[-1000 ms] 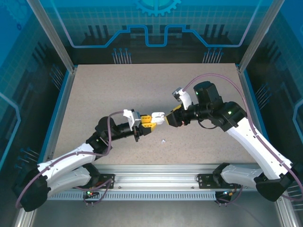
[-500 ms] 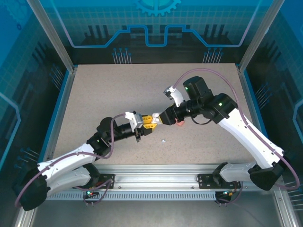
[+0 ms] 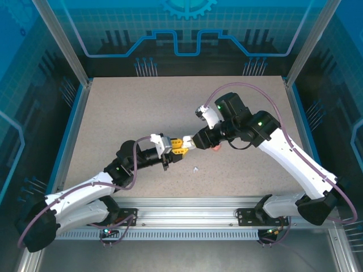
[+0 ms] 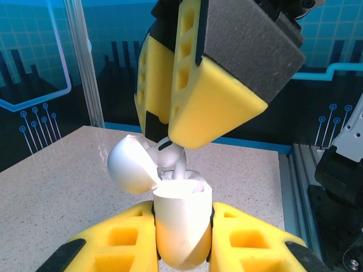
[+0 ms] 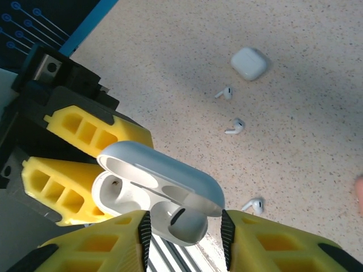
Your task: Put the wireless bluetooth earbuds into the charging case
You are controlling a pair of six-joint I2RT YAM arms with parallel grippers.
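Since a second ago, the right gripper [image 3: 195,141] has been moved a little closer to the left gripper [image 3: 179,145]. A white earbud [image 5: 184,222] is between the right gripper's open yellow fingers [image 5: 108,246], and its stem is poked into the top of the open charging case [image 4: 180,209]. The charging case is squeezed upright between the left gripper's fingers, and its lid [image 4: 131,165] is tipped back. Both are held up above the table [image 5: 317,113]. Three loose white earbuds [image 5: 235,127] are seen lying on the table, and a closed white case [image 5: 249,63] is near them.
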